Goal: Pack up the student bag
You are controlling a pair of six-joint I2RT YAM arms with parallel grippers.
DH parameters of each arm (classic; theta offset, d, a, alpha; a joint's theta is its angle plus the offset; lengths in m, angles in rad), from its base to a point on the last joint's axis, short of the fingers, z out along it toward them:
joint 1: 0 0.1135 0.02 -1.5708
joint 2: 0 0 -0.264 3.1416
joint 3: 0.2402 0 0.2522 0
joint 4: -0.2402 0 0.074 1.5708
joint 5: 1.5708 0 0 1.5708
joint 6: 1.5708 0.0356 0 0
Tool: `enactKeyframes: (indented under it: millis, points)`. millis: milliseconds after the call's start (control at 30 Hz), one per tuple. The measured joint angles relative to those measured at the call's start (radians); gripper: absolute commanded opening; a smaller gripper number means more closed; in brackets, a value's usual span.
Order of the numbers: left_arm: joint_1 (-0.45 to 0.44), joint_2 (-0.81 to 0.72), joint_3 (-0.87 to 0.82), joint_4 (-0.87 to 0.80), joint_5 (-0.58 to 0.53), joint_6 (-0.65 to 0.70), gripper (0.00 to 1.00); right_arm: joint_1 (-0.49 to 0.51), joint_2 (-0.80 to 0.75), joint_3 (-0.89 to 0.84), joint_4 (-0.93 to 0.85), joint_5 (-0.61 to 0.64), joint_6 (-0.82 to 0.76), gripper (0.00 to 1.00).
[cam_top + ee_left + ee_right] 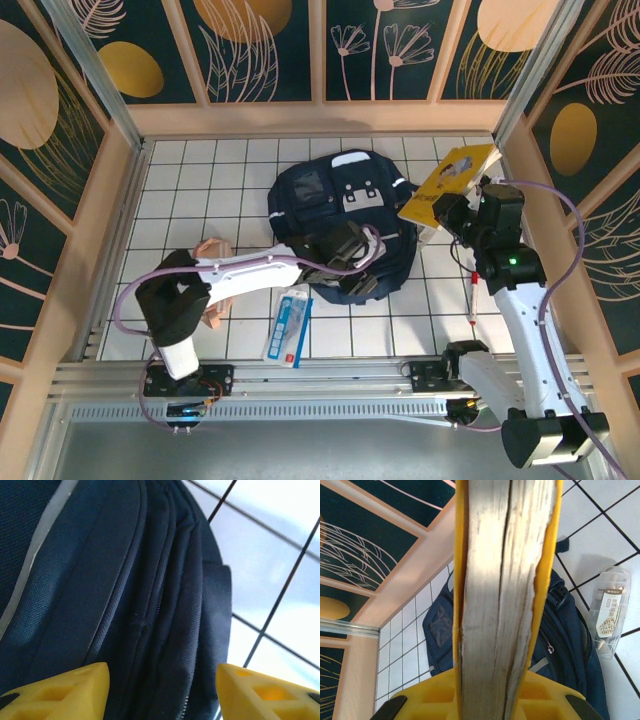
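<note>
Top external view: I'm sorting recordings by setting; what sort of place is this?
Probably a purpose-built robot test cell: white gridded tabletop, leaf-patterned panel walls boxing it in, aluminium rail along the near edge.

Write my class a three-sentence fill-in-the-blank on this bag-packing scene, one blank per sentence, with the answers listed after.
1. The book clamped in the right gripper has a ____ cover.
2. The left gripper hangs over the student bag with its jaws ____.
3. The small fabric pouch is ____ in colour.

Missing words: yellow; open; pink.
</note>
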Motion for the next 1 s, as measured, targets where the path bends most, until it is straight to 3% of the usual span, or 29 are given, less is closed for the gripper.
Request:
enactKeyframes:
  millis: [167,233,300,400,500,600,733,867,1000]
  points:
    - [0.001,0.003,-0.001,-0.037,0.014,0.075,0.62,0.0,0.002,0.0,0.0,-0.005,-0.013,0.0]
    - [0.001,-0.001,-0.015,-0.036,0.012,0.092,0.58,0.0,0.005,0.0,0.0,-0.012,-0.015,0.0]
    - [0.001,-0.003,-0.027,-0.037,-0.008,0.104,0.41,0.0,0.009,0.0,0.0,-0.021,-0.017,0.0]
    - [0.001,-0.002,-0.031,-0.044,-0.074,0.121,0.32,0.0,0.018,-0.002,0.001,-0.047,-0.019,0.0]
    - [0.001,-0.003,-0.031,-0.043,-0.12,0.151,0.01,0.0,0.033,-0.007,0.001,-0.079,-0.019,0.0]
    - [-0.004,-0.039,-0.049,-0.029,-0.161,0.183,0.0,0.0,0.04,-0.019,0.0,-0.11,-0.024,0.0]
    - [-0.005,-0.196,-0.097,0.039,-0.267,0.227,0.0,0.0,0.037,-0.024,-0.002,-0.183,-0.055,0.0]
    - [0.002,-0.388,-0.153,0.187,-0.395,0.286,0.0,0.0,-0.002,-0.024,0.012,-0.306,-0.062,0.0]
    - [0.046,-0.428,-0.101,0.23,-0.452,0.296,0.0,0.008,-0.045,-0.024,0.105,-0.459,-0.032,0.0]
